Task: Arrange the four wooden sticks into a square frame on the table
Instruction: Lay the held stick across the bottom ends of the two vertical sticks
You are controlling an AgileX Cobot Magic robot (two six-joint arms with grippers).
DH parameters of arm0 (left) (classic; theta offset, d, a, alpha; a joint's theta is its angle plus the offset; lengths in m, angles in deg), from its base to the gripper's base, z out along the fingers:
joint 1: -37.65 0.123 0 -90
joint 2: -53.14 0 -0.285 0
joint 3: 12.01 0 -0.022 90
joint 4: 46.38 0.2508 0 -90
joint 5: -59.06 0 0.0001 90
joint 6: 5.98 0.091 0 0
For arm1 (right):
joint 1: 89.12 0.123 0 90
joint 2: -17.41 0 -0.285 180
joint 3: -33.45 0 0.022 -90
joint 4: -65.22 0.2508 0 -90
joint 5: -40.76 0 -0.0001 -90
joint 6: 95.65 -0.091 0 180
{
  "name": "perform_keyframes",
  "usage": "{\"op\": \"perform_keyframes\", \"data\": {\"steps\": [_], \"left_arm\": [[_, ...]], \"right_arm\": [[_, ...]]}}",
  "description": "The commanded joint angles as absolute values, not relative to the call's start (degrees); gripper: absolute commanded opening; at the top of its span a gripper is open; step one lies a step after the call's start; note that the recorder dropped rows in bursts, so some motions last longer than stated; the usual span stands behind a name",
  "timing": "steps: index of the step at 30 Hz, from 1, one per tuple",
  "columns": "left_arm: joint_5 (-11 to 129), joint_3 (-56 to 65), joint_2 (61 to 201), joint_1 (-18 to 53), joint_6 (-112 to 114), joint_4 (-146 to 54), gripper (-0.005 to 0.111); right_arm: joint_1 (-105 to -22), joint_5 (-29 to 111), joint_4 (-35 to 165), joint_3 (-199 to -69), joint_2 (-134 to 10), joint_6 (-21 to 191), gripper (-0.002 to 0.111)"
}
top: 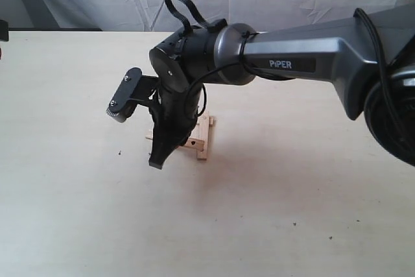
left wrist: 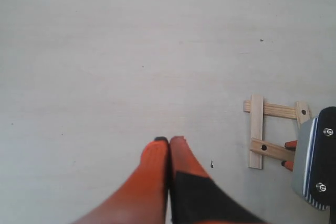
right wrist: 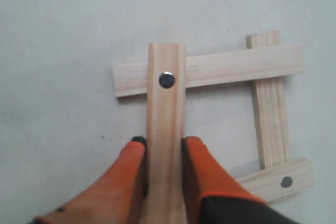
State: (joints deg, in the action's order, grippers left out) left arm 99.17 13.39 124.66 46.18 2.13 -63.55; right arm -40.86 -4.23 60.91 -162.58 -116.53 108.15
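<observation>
Seating the last side, I judge: my right gripper (right wrist: 164,145) pinches one pale flat wooden stick (right wrist: 166,103) of the hollow square frame (right wrist: 236,64), central on the pale cream table (right wrist: 58,30). Left gripper (left wrist: 169,141), closed and empty, hangs leftward. Next: release cleanly.

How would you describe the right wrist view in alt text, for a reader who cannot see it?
The right gripper, with orange fingers, clamps one wooden stick that lies across another stick, forming one side of a rough square frame of four pale sticks on a cream table.
</observation>
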Motion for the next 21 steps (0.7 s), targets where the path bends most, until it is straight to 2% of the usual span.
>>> {"op": "perform_keyframes", "data": {"steps": [1,13,16,19,21], "left_arm": [[98.4,13.5,124.8,46.0,2.2,-63.7,0.000],[98.3,13.5,124.8,46.0,2.2,-63.9,0.000],[98.3,13.5,124.8,46.0,2.2,-63.9,0.000],[98.3,13.5,124.8,46.0,2.2,-63.9,0.000],[98.3,13.5,124.8,46.0,2.2,-63.9,0.000]], "right_arm": [[-41.2,-5.2,60.1,-162.0,-116.3,110.0,-0.001],[-41.2,-6.0,58.9,-162.0,-117.0,110.1,-0.001],[-41.2,-6.1,58.9,-162.0,-117.0,110.3,0.011],[-41.2,-6.1,59.1,-162.0,-117.0,110.4,0.029],[-41.2,-6.1,59.1,-162.0,-117.0,111.1,0.034]]}}
